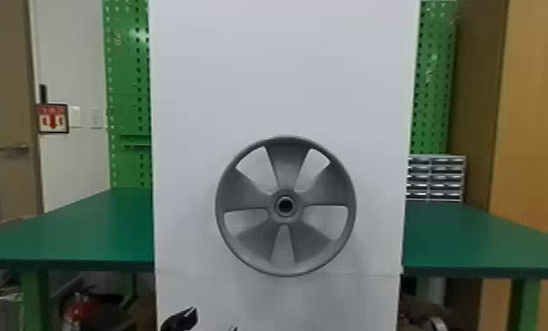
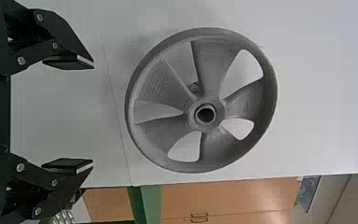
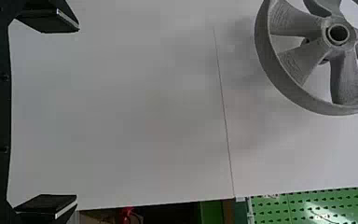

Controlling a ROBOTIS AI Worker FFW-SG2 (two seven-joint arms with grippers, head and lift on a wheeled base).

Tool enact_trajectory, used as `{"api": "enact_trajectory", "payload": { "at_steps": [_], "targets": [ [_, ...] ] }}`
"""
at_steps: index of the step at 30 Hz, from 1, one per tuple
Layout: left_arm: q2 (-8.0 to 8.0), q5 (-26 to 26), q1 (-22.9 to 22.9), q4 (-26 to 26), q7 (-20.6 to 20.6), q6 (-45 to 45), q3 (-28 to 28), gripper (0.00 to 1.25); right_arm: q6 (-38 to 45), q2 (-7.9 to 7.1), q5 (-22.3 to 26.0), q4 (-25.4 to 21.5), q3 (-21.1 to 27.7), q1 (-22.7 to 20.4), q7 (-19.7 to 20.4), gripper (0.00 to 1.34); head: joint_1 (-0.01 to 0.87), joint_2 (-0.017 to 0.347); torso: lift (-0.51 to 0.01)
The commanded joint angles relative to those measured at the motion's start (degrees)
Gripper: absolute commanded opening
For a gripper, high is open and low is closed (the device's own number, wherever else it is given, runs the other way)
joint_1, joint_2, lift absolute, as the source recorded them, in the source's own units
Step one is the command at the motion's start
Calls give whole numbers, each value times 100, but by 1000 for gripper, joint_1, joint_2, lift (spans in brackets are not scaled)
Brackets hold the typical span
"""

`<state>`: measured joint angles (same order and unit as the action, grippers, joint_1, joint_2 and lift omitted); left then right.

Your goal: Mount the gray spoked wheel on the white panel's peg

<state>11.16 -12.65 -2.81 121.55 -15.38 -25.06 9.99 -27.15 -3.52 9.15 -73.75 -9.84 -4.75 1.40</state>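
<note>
So the left gripper (image 1: 214, 318) sits low in the head view, below the wheel (image 1: 284, 257) and off to its left, jaws part open with nothing in them. Right gripper (image 3: 77, 114) is aimed at the white panel (image 3: 135, 116), jaws wide apart and empty too, wheel well apart from them. Wheel's up on the panel, upright, open hub (image 1: 270, 206) facing the robot, axle line pretty much level and straight out.
</note>
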Motion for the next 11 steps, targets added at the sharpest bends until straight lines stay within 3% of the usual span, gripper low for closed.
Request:
{"api": "enact_trajectory", "payload": {
  "at_steps": [1, 11],
  "targets": [
    [0, 0, 0, 0, 0, 10, -6, 750, -1, 1, -1, 19, -18, 1, 0, 1339, 123, -8, -401],
    [9, 0, 8, -9, 0, 10, -23, 750, -10, 1, 34, 63, -44, 10, 0, 1339, 123, -8, -401]
  ]
}}
